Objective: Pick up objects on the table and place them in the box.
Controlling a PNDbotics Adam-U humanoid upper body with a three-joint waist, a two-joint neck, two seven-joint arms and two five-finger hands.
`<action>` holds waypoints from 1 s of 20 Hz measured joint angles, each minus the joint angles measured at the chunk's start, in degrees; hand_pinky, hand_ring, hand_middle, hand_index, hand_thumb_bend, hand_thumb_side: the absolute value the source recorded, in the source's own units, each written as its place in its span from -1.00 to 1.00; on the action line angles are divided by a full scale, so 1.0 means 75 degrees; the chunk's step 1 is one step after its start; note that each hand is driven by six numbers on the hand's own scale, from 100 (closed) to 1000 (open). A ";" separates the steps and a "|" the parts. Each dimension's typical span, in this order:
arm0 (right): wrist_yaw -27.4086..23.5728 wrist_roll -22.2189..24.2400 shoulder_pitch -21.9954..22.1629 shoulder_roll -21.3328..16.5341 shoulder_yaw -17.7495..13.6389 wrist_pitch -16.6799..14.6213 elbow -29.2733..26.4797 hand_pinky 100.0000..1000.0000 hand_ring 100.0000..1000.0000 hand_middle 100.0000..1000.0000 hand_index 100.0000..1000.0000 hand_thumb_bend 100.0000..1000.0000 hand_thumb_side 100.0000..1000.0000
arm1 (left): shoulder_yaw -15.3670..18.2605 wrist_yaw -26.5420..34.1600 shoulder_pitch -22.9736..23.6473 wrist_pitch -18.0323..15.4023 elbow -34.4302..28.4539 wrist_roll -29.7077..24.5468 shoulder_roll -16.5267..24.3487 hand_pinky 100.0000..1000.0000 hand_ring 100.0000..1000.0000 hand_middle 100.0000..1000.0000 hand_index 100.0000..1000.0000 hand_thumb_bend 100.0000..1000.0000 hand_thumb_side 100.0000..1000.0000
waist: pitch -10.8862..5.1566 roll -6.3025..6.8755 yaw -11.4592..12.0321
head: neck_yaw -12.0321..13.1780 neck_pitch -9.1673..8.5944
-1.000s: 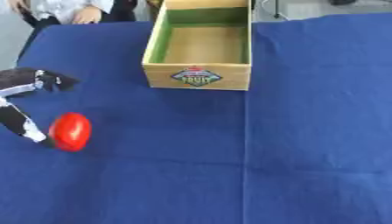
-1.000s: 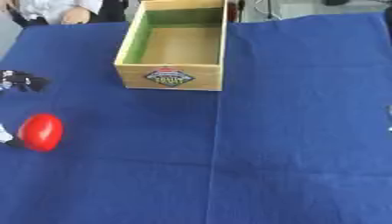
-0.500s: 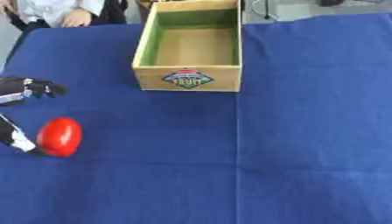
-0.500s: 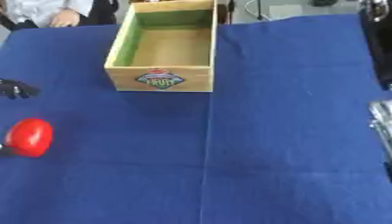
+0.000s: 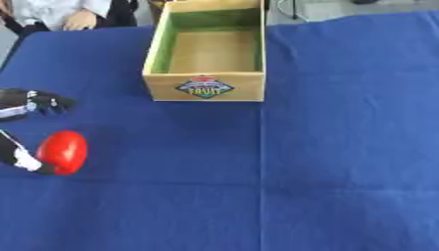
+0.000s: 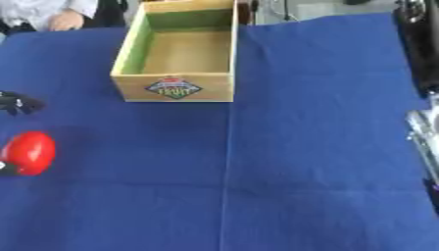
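Observation:
A red egg-shaped object (image 5: 61, 152) lies on the blue cloth at the left edge. My left hand (image 5: 33, 101) comes in from the left and brackets it. The black fingers are spread a little above the object without touching it. The thumb (image 5: 23, 159) rests against its lower left side. The wooden box (image 5: 206, 87) with green inner walls and a fruit label stands at the back centre, with nothing inside. At the right edge of the right eye view a silver and black piece of my right arm (image 6: 425, 142) shows; the hand itself is not clear.
The blue cloth (image 5: 326, 147) covers the whole table, and a seam runs down its middle. Its right edge shows in the right eye view, with a dark part of my right arm in front of it at the upper right.
The camera has shifted a little, so the whole picture slid left. My left hand stays around the red object. More of the right arm shows at the right edge.

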 measured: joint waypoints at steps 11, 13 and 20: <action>-0.0025 0.0016 -0.0001 0.0057 0.0000 -0.0016 0.0000 0.75 0.62 0.29 0.50 -1.00 0.92 | -0.0158 0.0254 -0.0015 0.0260 0.0000 -0.0261 -0.0092 0.31 0.40 0.32 0.80 0.63 -0.20 | 0.0000 0.0002 -0.0038 | 0.0028 0.0000; -0.0027 0.0016 -0.0001 0.0059 0.0000 -0.0016 0.0000 0.75 0.62 0.29 0.50 -1.00 0.92 | -0.0181 0.0291 -0.0015 0.0290 0.0000 -0.0291 -0.0098 0.29 0.38 0.32 0.77 0.61 -0.21 | 0.0000 0.0002 -0.0044 | 0.0036 0.0000; -0.0034 0.0017 -0.0001 0.0066 0.0000 -0.0017 0.0000 0.76 0.62 0.29 0.50 -1.00 0.91 | -0.0249 0.0471 -0.0021 0.0346 0.0000 -0.0348 -0.0226 0.20 0.18 0.23 0.63 0.55 -0.23 | 0.0000 0.0001 -0.0047 | 0.0057 0.0000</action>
